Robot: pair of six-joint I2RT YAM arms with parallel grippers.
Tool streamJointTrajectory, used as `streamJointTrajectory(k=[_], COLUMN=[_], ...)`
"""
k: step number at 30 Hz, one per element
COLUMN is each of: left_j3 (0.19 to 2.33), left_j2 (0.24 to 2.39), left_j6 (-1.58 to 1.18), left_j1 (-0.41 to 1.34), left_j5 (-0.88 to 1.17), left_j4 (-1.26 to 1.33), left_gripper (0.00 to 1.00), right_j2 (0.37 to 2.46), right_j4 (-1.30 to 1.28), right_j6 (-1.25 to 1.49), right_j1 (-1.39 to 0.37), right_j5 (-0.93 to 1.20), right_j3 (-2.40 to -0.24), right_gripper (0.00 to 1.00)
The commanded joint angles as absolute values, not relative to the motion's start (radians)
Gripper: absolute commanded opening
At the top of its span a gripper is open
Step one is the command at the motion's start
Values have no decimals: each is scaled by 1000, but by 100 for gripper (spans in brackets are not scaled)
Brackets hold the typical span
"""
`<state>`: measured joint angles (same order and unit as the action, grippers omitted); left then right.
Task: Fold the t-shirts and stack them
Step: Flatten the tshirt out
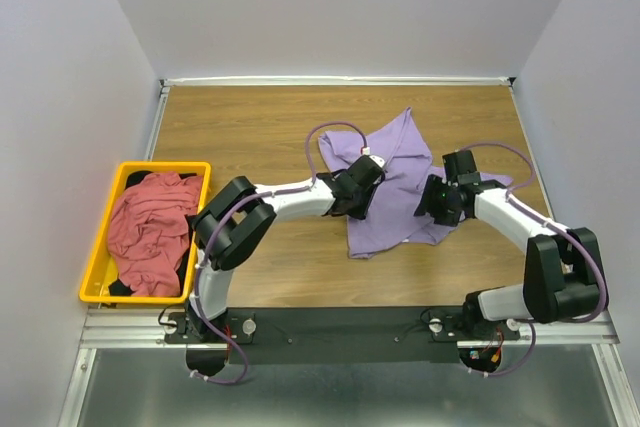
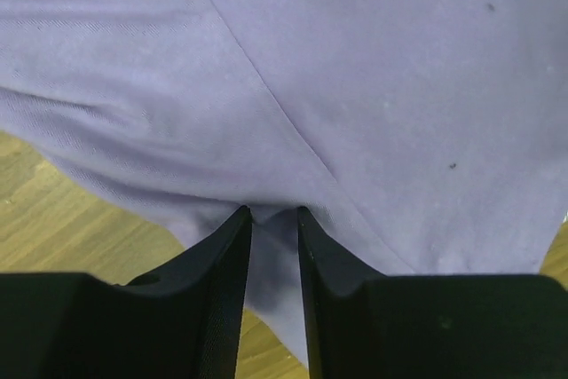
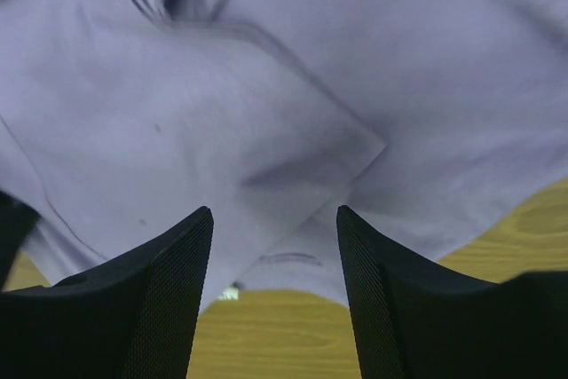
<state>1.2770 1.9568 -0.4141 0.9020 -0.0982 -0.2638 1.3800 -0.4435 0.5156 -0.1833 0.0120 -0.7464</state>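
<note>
The lavender t-shirt [image 1: 395, 182] lies crumpled on the wooden table, right of centre. My left gripper [image 1: 366, 181] sits at its left edge. In the left wrist view the gripper [image 2: 273, 212] has its jaws drawn close, with a fold of the shirt [image 2: 355, 68] pinched between the tips. My right gripper [image 1: 432, 205] is low over the shirt's right side. In the right wrist view this gripper [image 3: 273, 210] stands open, with only the flat cloth [image 3: 266, 86] and bare wood showing between its fingers. A red-pink t-shirt [image 1: 150, 227] and a dark one [image 1: 186, 269] lie in the bin.
A yellow plastic bin [image 1: 160, 165] stands at the table's left edge. White walls close off the table at the back and on both sides. Bare wood lies between the bin and the lavender shirt. A purple cable loops above the left wrist.
</note>
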Motion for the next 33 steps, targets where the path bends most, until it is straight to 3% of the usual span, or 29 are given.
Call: streamJointTrajectory(k=[1,5,9,14,17,19,20,21,23,29,33], left_j3=[1299,1380,1501,1739,1886,1933,1930,1898,1820,1580,1364], left_j2=[2039,2120,2184,2304,2345,2335,2300,2275,2188,1921,1787], left_j6=[-407,-393,-370,-308,-287,-287,-290,-291,-304,-397,-477], left_j1=[853,775,683,548,482,457,450,439,433,439,494], left_j5=[-167,-208,-245,-311,-298,-285,-281,-275,-276,-233,-170], left_j4=[-333,-382,-425,-524,-545,-540,-516,-499,-450,-382,-368], left_gripper=[36,35,35,38,45,56,61,72,80,79,76], right_j2=[1381,1428,1531,1774,1884,1875,1838,1816,1737,1573,1500], right_j4=[-488,-485,-422,-388,-388,-391,-402,-409,-445,-589,-644], right_j6=[566,578,597,563,551,548,528,519,489,436,420], right_j1=[-184,-236,-406,-607,-675,-678,-677,-678,-677,-669,-637], right_j5=[187,342,423,497,528,502,430,390,260,-78,-144], right_j3=[-678,-631,-658,-956,-1122,-1166,-1176,-1184,-1177,-1108,-1040], right_gripper=[65,65,65,66,65,65,65,65,65,64,61])
